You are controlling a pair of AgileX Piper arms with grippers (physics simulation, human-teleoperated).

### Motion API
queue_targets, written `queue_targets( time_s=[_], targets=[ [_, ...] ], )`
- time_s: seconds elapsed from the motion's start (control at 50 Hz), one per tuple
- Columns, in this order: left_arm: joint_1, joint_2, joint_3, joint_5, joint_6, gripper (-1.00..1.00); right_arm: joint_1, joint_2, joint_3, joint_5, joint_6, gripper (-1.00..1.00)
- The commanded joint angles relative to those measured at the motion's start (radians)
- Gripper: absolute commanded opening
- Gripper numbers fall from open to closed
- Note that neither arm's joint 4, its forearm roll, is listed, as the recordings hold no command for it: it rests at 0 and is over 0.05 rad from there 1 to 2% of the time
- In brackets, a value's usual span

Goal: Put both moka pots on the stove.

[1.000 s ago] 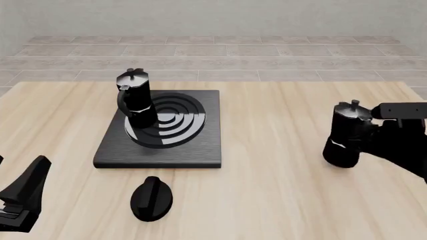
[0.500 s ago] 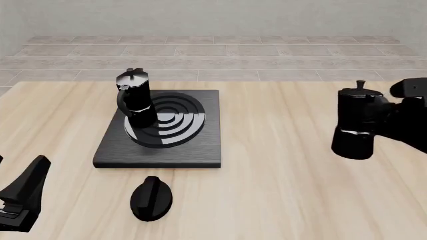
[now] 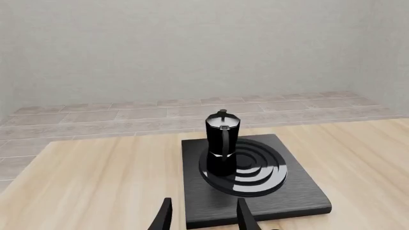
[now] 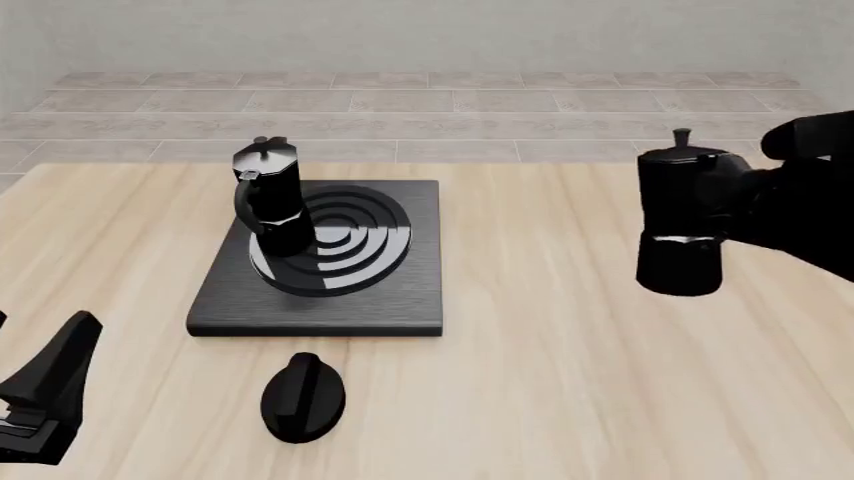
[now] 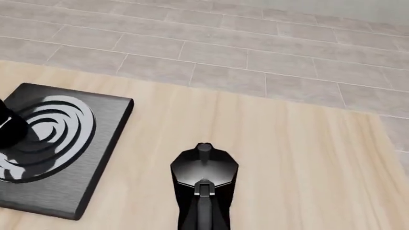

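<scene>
Right gripper (image 4: 767, 205) sits at the right edge of the front view, and we've got it clamped on the second moka pot (image 4: 683, 217) by the handle side. The pot hangs upright, clear of the table (image 4: 561, 350), right of the stove and well apart from it. From the right wrist view we look straight down on that pot (image 5: 204, 184), knob and lid facing us, with its handle running toward the camera. The fingers themselves aren't really visible there, so how wide the jaws stand around the handle we can't tell, only that the pot is held up off the wood.

Left gripper (image 4: 40, 395) is parked in the lower left corner of the front view, holding nothing and touching nothing. In the left wrist view its two fingertips (image 3: 164, 216) poke up at the bottom edge with a moderate gap between them, so the jaws stand apart.

The first moka pot (image 4: 271, 198) stands upright on the stove (image 4: 324, 300), on the left part of the burner rings, its handle turned toward the lower left of the front frame. The left wrist view shows the same pot (image 3: 221, 143) and slab (image 3: 255, 199) in mid-frame.

A low black oval knob (image 4: 302, 397) lies on the table just below the stove's near edge, apart from both grippers.
</scene>
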Motion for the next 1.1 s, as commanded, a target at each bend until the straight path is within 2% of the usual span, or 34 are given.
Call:
queue_targets(
  time_s=[0.02, 0.58, 0.7, 0.9, 1.1],
  targets=[
    [0.0, 0.0, 0.0, 0.0, 0.0, 1.0, 0.076, 0.027, -0.065, -0.033, 0.018, -1.0],
    [0.0, 0.0, 0.0, 0.0, 0.0, 1.0, 0.231, 0.19, -0.181, -0.125, 0.03, -1.0],
    [0.0, 0.0, 0.0, 0.0, 0.0, 1.0, 0.271, 0.217, -0.195, -0.169, 0.047, -1.0],
    [0.0, 0.0, 0.0, 0.0, 0.0, 1.0, 0.325, 0.3, -0.234, -0.209, 0.054, -1.0],
    [0.0, 0.0, 0.0, 0.0, 0.0, 1.0, 0.365, 0.422, -0.321, -0.246, 0.06, -1.0]
  ],
)
